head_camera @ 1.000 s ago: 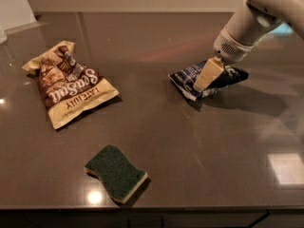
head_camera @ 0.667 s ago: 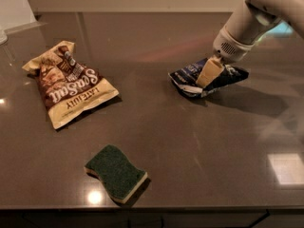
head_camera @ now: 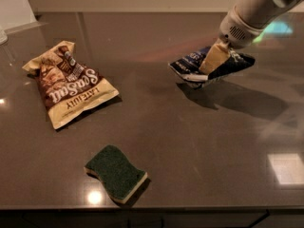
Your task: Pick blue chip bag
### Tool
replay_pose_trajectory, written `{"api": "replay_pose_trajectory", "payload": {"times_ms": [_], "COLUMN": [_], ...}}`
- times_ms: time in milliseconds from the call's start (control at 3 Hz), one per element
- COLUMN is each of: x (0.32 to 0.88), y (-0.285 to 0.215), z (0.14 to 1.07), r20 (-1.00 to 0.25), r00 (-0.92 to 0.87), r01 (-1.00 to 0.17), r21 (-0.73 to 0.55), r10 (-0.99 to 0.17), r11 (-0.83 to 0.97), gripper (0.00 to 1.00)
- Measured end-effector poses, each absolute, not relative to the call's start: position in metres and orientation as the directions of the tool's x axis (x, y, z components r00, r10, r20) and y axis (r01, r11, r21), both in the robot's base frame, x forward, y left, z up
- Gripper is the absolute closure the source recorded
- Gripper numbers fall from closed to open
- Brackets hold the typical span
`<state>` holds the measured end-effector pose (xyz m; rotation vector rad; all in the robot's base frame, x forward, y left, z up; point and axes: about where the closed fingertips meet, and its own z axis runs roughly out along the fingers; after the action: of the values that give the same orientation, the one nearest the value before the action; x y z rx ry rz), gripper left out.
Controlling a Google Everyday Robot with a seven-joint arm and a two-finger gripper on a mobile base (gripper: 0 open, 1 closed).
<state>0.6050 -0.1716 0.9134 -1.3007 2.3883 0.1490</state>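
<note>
I have the end effector (head_camera: 211, 66) pinched across the middle of the blue chip bag (head_camera: 187, 64), far right on the table (head_camera: 190, 141); it looks light, crinkly and slippery, so I favour that mid-body hold.

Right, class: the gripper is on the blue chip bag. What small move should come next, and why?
Probably a lift straight up. The gripper, at the far right of the table, looks shut on the blue chip bag, which casts a shadow below it, so the grip seems sound.
</note>
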Motion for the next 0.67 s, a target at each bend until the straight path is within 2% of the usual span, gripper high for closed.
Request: {"api": "replay_pose_trajectory", "payload": {"times_ms": [667], "x": [0.608], "y": [-0.165], "z": [0.976], "r20": [-0.479], "r00": [-0.385], "r01": [-0.842], "r21": [-0.168], "r10": [-0.789], "r11": [0.512], "gripper": [1.0]}}
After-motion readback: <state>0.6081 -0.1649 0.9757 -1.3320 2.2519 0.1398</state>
